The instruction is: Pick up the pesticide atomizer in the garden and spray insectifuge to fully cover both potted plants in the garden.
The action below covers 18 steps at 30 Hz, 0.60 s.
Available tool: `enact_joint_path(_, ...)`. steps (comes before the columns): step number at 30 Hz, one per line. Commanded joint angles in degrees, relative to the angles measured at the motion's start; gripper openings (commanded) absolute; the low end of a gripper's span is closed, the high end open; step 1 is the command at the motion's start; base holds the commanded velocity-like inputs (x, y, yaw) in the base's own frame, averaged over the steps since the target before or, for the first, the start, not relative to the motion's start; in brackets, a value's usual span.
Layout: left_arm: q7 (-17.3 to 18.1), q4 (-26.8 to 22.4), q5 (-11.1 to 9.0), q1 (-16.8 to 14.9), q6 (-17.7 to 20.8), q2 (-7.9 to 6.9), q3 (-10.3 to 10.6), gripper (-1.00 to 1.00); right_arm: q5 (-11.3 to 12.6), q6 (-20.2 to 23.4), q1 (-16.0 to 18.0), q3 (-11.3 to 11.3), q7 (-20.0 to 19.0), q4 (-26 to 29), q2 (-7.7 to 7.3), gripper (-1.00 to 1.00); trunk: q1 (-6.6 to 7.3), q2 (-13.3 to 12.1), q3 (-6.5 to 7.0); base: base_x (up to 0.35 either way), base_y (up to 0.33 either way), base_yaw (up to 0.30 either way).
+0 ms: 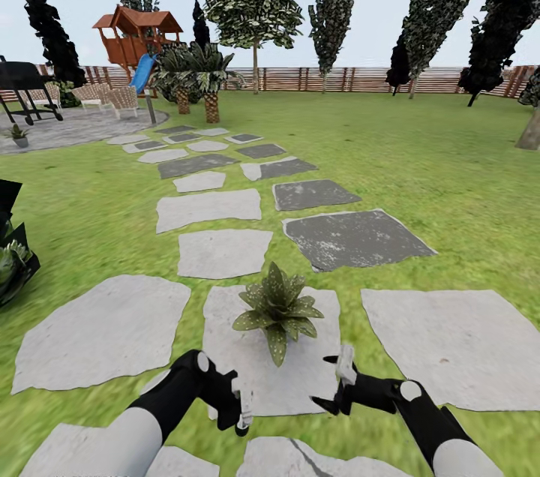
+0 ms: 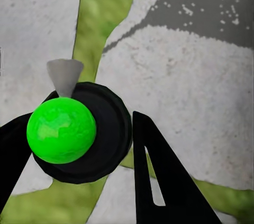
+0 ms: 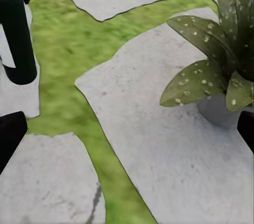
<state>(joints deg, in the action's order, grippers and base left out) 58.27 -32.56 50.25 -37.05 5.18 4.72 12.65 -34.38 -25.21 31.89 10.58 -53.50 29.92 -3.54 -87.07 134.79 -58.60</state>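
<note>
Left gripper (image 1: 241, 409) is clamped on the atomizer (image 2: 62, 129), held low over the stepping stones (image 1: 105, 338). Right gripper (image 1: 337, 383) hangs apart. Just ahead, one plant (image 1: 277, 310) shows white specks (image 3: 197, 81), likely sprayed; the second, far-off plant (image 1: 18, 135) probably remains.

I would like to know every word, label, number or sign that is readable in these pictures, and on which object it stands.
None can be read: no letters, numbers or signs on the potted plant, the stepping stones, the playhouse, the grill or either pincer (left pincer, right pincer). The whitish dots on the leaves are specks, not text.
</note>
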Motion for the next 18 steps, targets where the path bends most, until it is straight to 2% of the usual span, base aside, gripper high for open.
enact_joint_path(1,0.27,-0.13,0.08,-0.09,0.54,0.09,0.08,-1.0,-0.52,-0.28,0.2,0.38,-0.58,0.05,0.43,1.0,0.01,0.02,-0.05,0.0,0.0,0.0)
enact_joint_path(3,0.27,-0.26,0.19,-0.13,0.54,0.19,0.18,-1.0,-0.47,-0.28,0.35,-2.49,-0.77,0.1,1.03,1.0,0.01,0.02,-0.05,0.0,0.0,0.0)
enact_joint_path(4,0.27,-0.36,0.2,-0.11,0.59,0.25,0.18,-1.0,-0.36,-0.28,0.36,-5.96,-0.74,0.37,1.08,1.0,0.01,0.02,-0.05,0.0,0.0,0.0)
enact_joint_path(6,-0.19,-0.39,0.2,-0.07,0.62,0.31,0.25,-1.0,-0.2,-0.22,0.36,-6.77,-1.02,1.41,1.51,1.0,0.01,0.02,-0.05,0.0,0.0,0.0)
enact_joint_path(7,-0.94,-0.29,0.55,-0.04,0.62,0.3,0.26,-1.0,-0.14,-0.25,0.36,-6.91,-2.76,1.97,2.15,-1.0,0.01,0.02,-0.05,0.0,0.0,0.0)
enact_joint_path(8,-1.92,-0.19,1.9,0.05,0.59,0.29,0.27,-1.0,-0.1,-0.27,0.36,-7.01,-5.62,2.39,2.97,-1.0,0.01,0.02,-0.05,0.0,0.0,0.0)
enact_joint_path(10,-2.35,-0.15,3.31,0.21,0.55,0.36,0.27,-1.0,-0.08,-0.28,0.36,-7.05,-6.9,2.56,3.42,-1.0,0.01,0.02,-0.05,0.0,0.0,0.0)
enact_joint_path(18,-2.49,-0.37,3.48,0.37,0.54,1.23,0.1,-1.0,-0.08,-0.28,0.36,-7.06,-7.23,2.6,3.62,-1.0,0.01,0.02,-0.05,0.0,0.0,0.0)
